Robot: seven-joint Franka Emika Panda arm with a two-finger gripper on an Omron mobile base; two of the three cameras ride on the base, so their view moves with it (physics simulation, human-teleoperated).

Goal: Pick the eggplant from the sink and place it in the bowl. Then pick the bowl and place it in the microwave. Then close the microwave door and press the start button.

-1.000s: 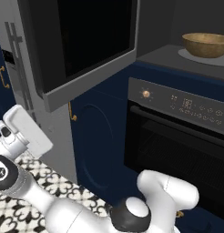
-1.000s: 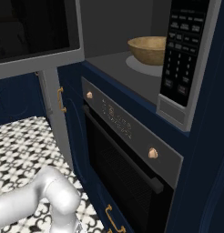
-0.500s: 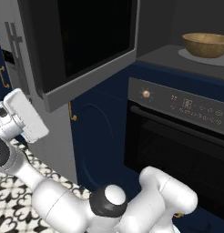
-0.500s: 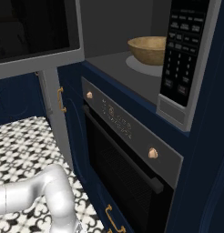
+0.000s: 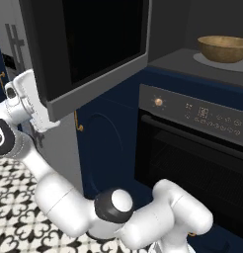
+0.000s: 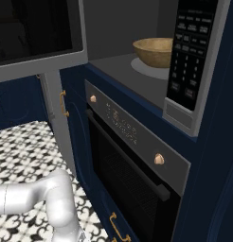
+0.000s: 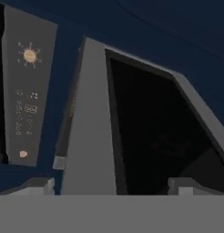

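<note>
Left base view, item one: the microwave door (image 5: 89, 54), grey frame around black glass, swung wide open and filling the upper left of the frame. I see the white hand (image 5: 27, 101) pressed close behind the door's lower left corner, at the left edge of the frame; whether it touches I cannot tell.

Item two: the bowl (image 5: 223, 48), light-brown wood, upright on the pale round plate inside the microwave (image 5: 192, 29), upper right of the frame. In the right base view the bowl (image 6: 154, 51) sits upper centre, just left of the black keypad panel (image 6: 189, 52). I cannot see into the bowl.

Item three: the black oven (image 6: 137, 170) with copper knobs, directly beneath the cavity.

Hand view: the door (image 7: 145, 132) looms close, its grey frame running up centre frame; the jaws stand spread wide at the bottom edge, nothing between them.
</note>
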